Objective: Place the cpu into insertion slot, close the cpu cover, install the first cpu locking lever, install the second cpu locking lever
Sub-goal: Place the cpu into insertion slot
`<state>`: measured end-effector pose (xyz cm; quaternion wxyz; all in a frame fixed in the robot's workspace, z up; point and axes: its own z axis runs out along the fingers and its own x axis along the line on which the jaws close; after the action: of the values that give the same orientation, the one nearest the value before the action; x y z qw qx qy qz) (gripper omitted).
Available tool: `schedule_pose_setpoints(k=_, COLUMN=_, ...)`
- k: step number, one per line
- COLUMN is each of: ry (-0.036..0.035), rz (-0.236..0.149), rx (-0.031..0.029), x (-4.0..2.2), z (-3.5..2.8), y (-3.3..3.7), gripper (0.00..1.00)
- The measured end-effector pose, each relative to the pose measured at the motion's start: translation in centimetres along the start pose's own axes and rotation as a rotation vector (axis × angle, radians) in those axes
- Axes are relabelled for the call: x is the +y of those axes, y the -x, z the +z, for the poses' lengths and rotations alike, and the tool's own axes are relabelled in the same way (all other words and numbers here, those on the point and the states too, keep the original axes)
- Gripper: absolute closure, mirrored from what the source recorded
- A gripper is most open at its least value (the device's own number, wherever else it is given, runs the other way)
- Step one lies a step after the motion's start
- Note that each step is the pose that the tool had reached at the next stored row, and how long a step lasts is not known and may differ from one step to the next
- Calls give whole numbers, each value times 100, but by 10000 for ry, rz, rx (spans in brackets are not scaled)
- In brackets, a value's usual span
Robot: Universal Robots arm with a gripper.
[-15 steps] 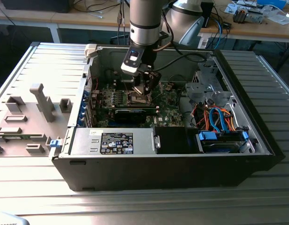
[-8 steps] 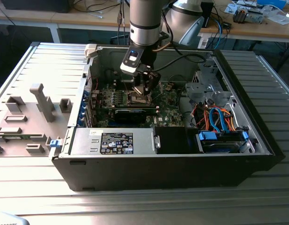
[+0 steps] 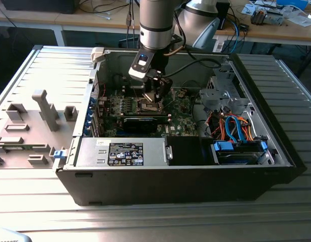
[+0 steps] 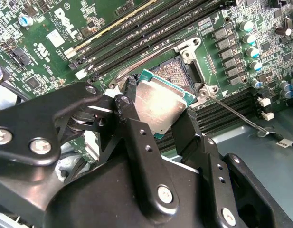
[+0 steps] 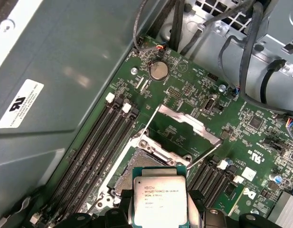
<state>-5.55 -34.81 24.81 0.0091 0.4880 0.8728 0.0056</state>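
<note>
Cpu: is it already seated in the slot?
No, in the second wrist view the pincer holds the cpu above the slot.

We find the insertion slot point(image 5: 145, 165) unobstructed below the cpu point(image 5: 158, 199); the raised cpu cover point(image 5: 189, 122) and a locking lever point(image 5: 205, 155) border it.
</note>
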Motion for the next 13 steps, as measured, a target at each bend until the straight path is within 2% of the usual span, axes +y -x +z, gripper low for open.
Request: schedule_pose_setpoints(k=13, ry=-4, rz=388, rx=-7, x=0, z=8, y=0, gripper=46)
